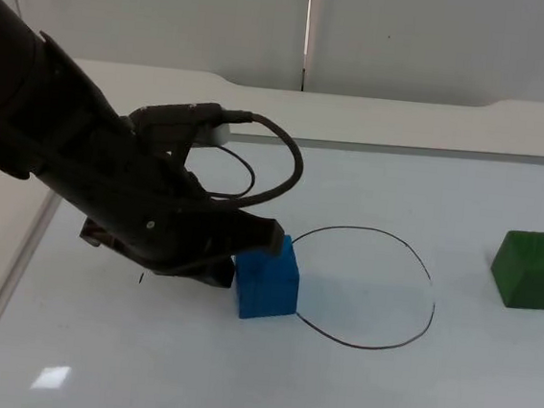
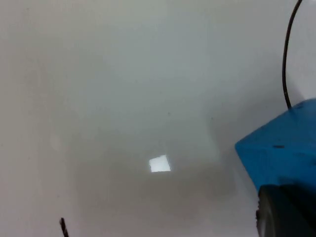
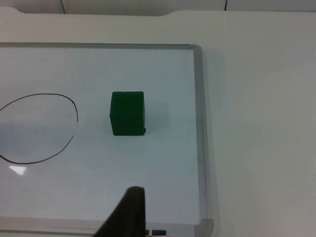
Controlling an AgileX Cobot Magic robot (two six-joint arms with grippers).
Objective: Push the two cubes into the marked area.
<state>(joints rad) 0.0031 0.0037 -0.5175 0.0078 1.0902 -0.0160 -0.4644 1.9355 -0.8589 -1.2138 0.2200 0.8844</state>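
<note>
Jaws of the left gripper (image 1: 231, 275) could not be told open or closed; it touched one blue cube (image 1: 268, 278) on the drawn circle's (image 1: 372, 289) left edge. One green cube (image 1: 534, 270), matte, stood well apart at right. Right gripper (image 3: 129, 213) waited nearby, state unclear.
</note>
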